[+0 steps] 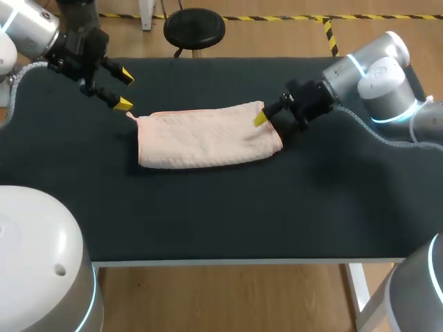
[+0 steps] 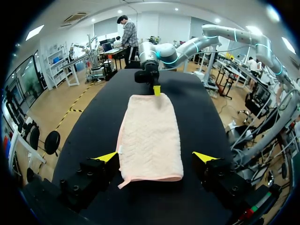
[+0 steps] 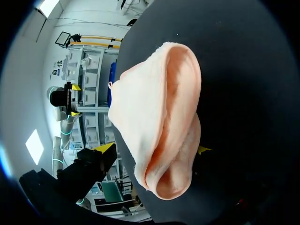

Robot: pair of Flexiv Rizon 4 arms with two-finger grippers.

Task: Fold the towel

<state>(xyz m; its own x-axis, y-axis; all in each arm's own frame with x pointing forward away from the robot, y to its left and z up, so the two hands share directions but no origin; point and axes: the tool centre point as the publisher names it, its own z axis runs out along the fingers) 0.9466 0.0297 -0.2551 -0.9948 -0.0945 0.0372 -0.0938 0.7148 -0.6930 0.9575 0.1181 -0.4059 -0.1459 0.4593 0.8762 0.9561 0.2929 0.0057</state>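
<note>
From above, the pink towel point(image 1: 208, 138) lies folded into a long band across the middle of the black table point(image 1: 208, 221). The left gripper point(image 1: 124, 90) is over the table just off the band's left end, its two yellow tips wide apart and touching nothing. The right gripper point(image 1: 263, 119) is at the band's right end. Only one of its yellow tips shows here, over the cloth, so this view does not settle how its fingers stand.

The left wrist view looks down the towel point(image 2: 150, 136) lengthwise. The near short edge lies between the left gripper's point(image 2: 155, 157) spread fingers, with a small loop sticking out at one corner. At the far end, the right gripper point(image 2: 156, 89) shows one yellow tip at the far edge.

Only the right wrist view shows the gap the others hide. The towel's point(image 3: 159, 93) rounded, doubled end bulges between the right gripper's point(image 3: 153, 150) fingers. The tip on the table point(image 3: 243, 93) side is against the cloth. The other tip stands apart from it, so nothing is clamped. The left gripper point(image 3: 74, 101) shows far beyond the towel, also spread.
</note>
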